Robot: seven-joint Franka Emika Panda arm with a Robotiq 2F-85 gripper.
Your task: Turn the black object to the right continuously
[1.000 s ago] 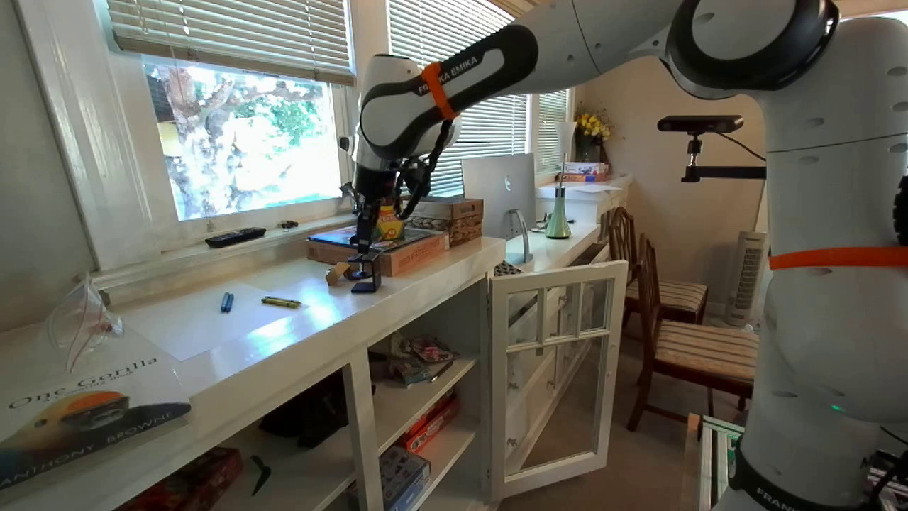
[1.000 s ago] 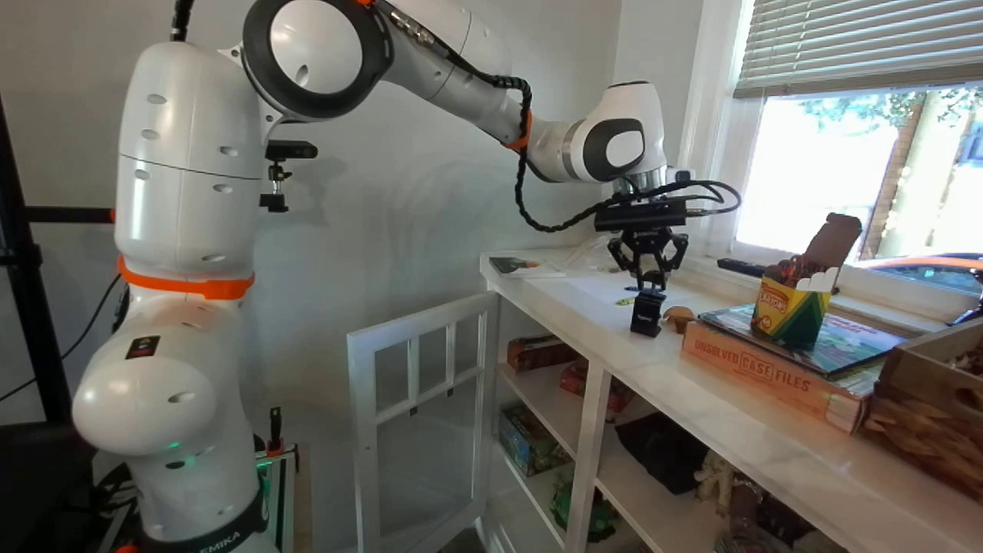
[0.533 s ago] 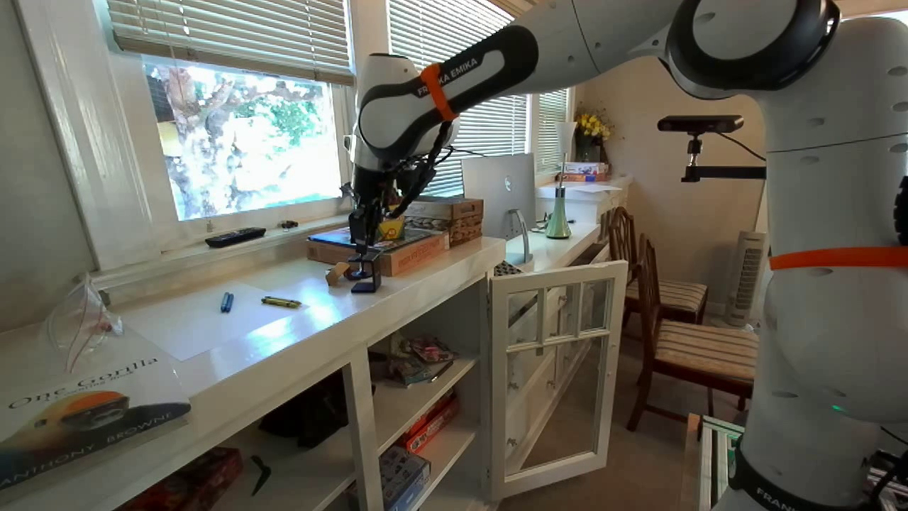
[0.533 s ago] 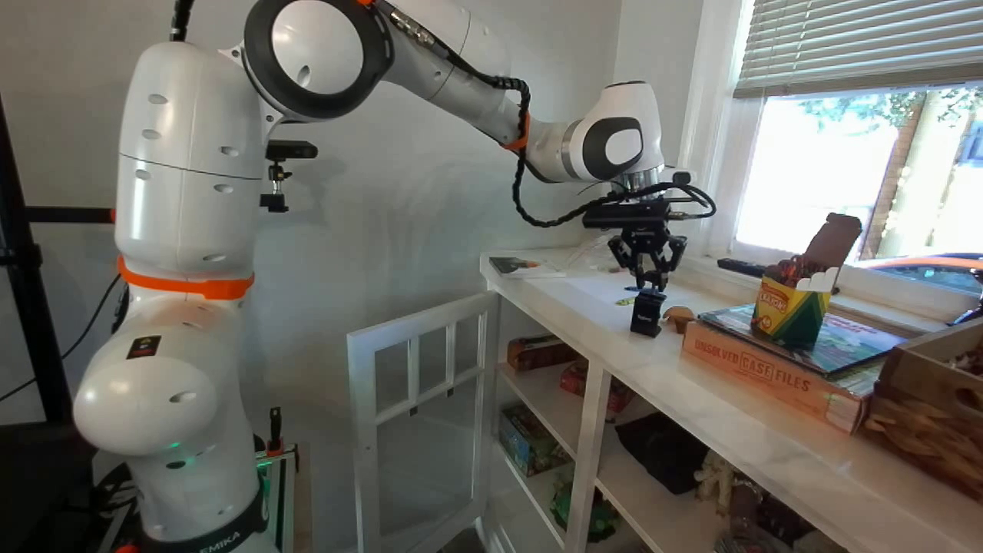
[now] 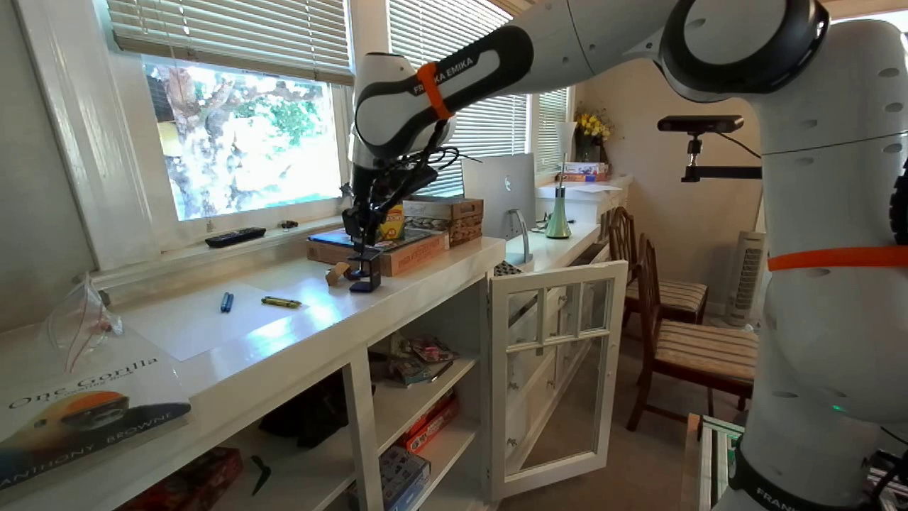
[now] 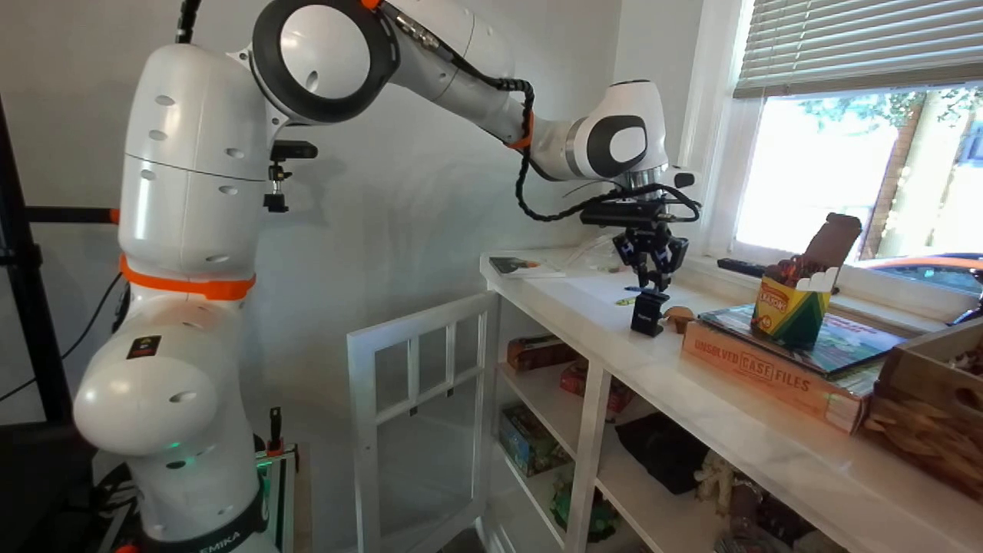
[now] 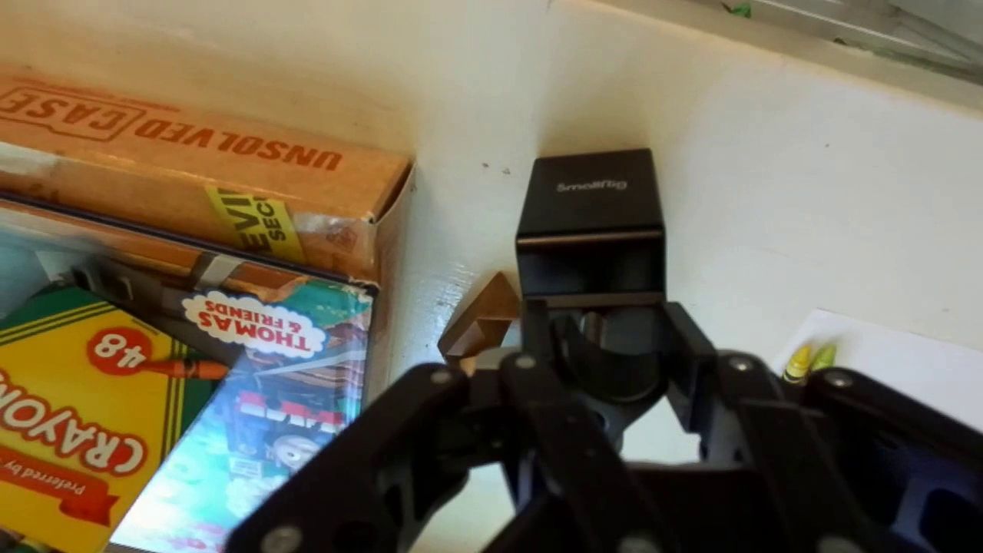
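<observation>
On the white surface, close to the edge above the open shelves, the black object stands upright. The hand points downward over it and is pinching its top part from both sides. In an exterior view, a small brown block rests just right of the black object. Farther right lies the orange box, carrying a flat picture-covered item and, upright, the opened crayon box. A brown wooden box stands at the near right.
</observation>
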